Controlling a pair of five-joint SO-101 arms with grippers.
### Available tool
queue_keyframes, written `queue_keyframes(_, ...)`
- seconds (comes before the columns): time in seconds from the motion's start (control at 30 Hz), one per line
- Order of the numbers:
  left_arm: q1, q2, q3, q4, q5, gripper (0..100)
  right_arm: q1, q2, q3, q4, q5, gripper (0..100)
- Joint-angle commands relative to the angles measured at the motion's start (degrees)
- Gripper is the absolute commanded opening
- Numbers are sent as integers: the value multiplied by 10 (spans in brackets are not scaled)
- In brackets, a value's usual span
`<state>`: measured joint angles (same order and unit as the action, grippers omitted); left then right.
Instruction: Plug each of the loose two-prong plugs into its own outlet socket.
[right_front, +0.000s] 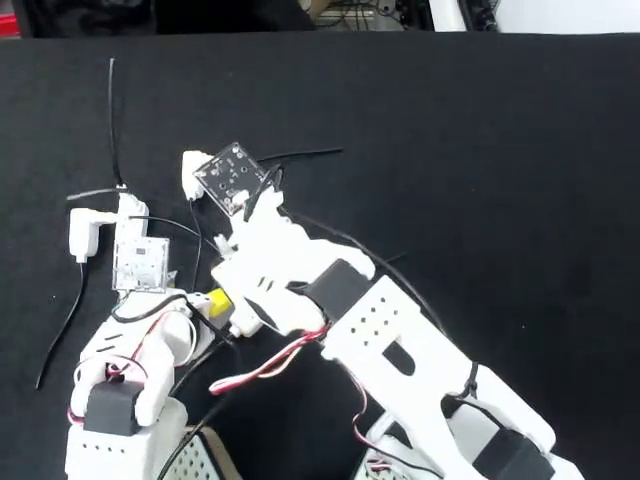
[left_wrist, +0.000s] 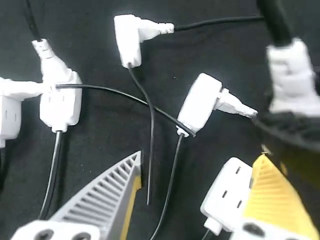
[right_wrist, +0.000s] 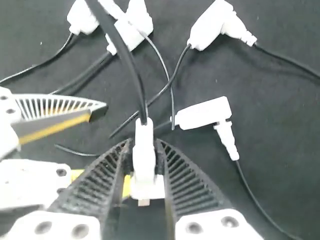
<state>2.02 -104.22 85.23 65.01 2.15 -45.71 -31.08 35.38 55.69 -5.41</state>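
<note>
– Two claws: how do they stand?
– Right claw (right_wrist: 143, 142) clamped on a white plug (right_wrist: 143, 172). Left claw (left_wrist: 200, 160), just beside that plug, gapes apart. Beyond that plug, white connectors (right_wrist: 215, 22) lie plugged together on the worktop (right_wrist: 280, 100).

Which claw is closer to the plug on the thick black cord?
Right. The right gripper is clamped on the plug; the left gripper sits open beside it, apart from it.

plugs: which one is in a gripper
The plug clamped in the right gripper, with the thick black cord; the others are plugged into sockets on the table.
</note>
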Motion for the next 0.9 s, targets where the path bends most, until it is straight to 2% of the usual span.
queue_keyframes(0.0, -6, -4, -29, -14, 22, 332, -8, -2, -13, 22, -5, 11)
queue_keyframes(0.27, -3, -4, -27, -16, 27, 332, -4, -2, -18, 31, -4, 11)
queue_keyframes(0.37, 2, -4, -31, 0, 31, 332, 24, -2, -44, 9, -9, 11)
queue_keyframes(0.5, 19, -4, -30, 4, 28, 332, 39, -2, -32, -75, -94, 11)
queue_keyframes(0.6, 17, -4, -31, 4, 25, 332, 38, -9, -21, -111, -106, 11)
queue_keyframes(0.77, 4, -4, -32, -8, 32, 332, -4, -72, 21, -78, -109, 11)
queue_keyframes(0.87, -7, -4, -26, -32, 54, 332, -40, -125, 87, -108, -125, 11)
